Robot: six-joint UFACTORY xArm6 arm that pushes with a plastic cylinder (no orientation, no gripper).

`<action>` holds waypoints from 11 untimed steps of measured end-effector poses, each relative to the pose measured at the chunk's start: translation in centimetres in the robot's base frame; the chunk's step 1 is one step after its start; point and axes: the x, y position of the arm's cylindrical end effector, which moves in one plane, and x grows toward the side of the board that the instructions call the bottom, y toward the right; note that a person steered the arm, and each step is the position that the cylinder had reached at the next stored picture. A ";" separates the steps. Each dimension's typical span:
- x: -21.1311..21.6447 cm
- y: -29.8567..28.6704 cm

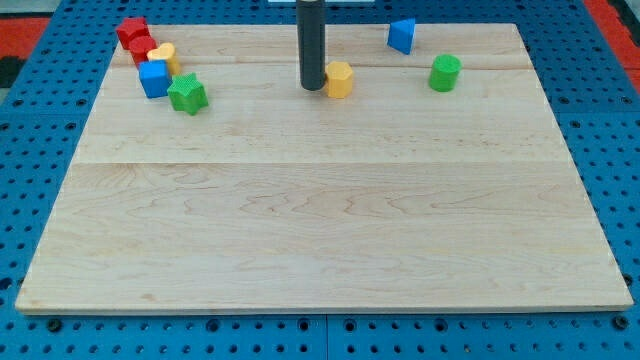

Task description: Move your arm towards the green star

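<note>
No claw on this rig tbh, so nothing to call wide, narrow or holding anything. It's just a dark rod, and my tip [312,88] sits on the table [320,220] right beside the yellow block [340,79], on that block's left side in the view. Looks like they're touching or nearly so, can't quite tell from this angle.

Using the yellow block as the anchor: the green star [187,94] is well off to its left and a touch lower in the view. Just up-left of the star is a blue cube [153,78], w/ a small yellow block [164,55] and two red blocks [135,39] packed above that, near the table's top-left corner. On the other side of the anchor, a green cylinder [445,73] is off to the right, and a blue block [402,35] is up and right of it, prob a wedge shape.

Step-wise I'd say the approach is barely started, since there's a big stretch of bare wood between tip and star. Next move imo: slide left and slightly toward the view's bottom, straight at the star. The path looks clear. Main thing is to come in from the star's right/lower side and stop short, so the tip doesn't plough into the blue cube and the rest of the cluster.
</note>
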 end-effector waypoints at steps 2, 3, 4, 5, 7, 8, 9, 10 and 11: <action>0.4 0.1; 2.5 -0.5; 6.0 -1.2; 9.2 -2.6; 14.8 -6.2; 15.1 -6.3; 15.1 -7.1; 15.7 -8.8; 16.6 -10.4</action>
